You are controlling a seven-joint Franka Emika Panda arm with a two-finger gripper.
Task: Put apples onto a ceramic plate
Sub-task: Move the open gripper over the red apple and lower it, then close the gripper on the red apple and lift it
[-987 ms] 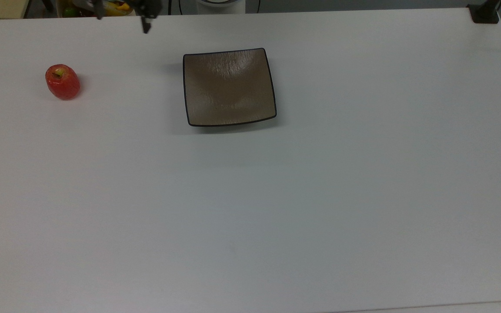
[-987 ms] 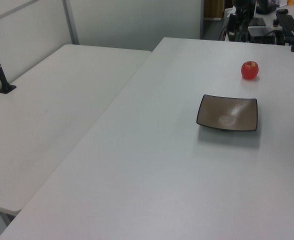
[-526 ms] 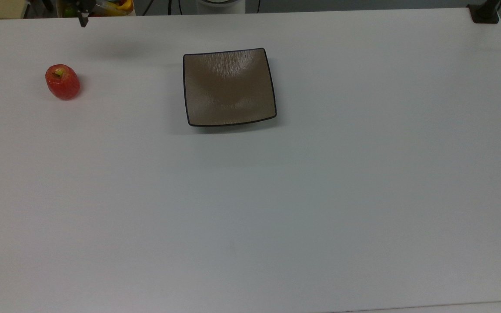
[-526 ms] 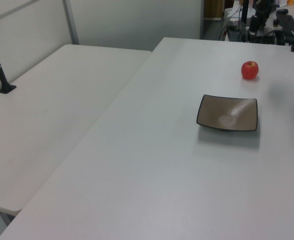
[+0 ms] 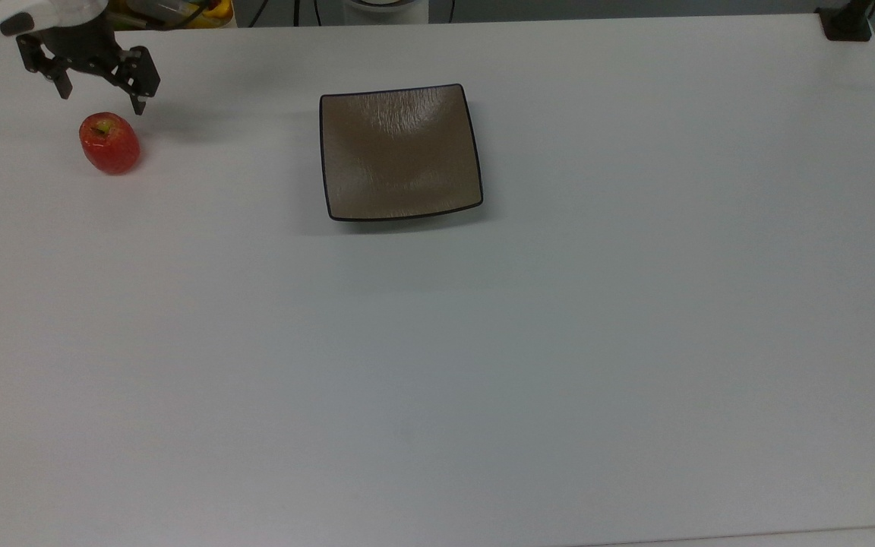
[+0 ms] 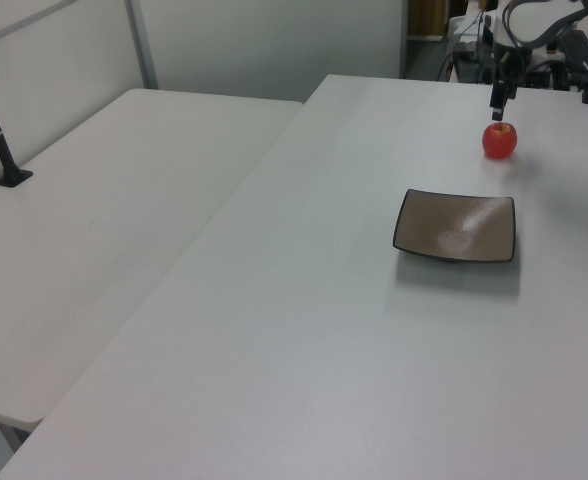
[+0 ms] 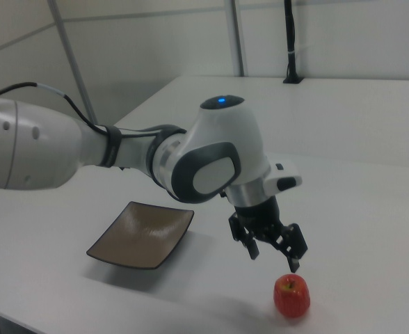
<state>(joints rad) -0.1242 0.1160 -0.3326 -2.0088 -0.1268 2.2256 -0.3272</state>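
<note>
A small glossy red apple stands on the white table near the top view's left edge, well apart from the plate. The square brown plate with a thin black rim lies bare near the table's middle back. My gripper hangs open just above the apple, fingers spread wide, touching nothing. In the right view the gripper hovers a little above the apple, with the plate to the right view's left. The left view has the gripper directly over the apple, beyond the plate.
A black post base sits at the table's corner at the top view's upper right. A bin of colourful items stands beyond the table edge behind the gripper. A second white table adjoins on the left view's left.
The gripper has travelled from beyond the table's back edge toward the top view's left and come down over the apple. Apple and plate have not moved.
</note>
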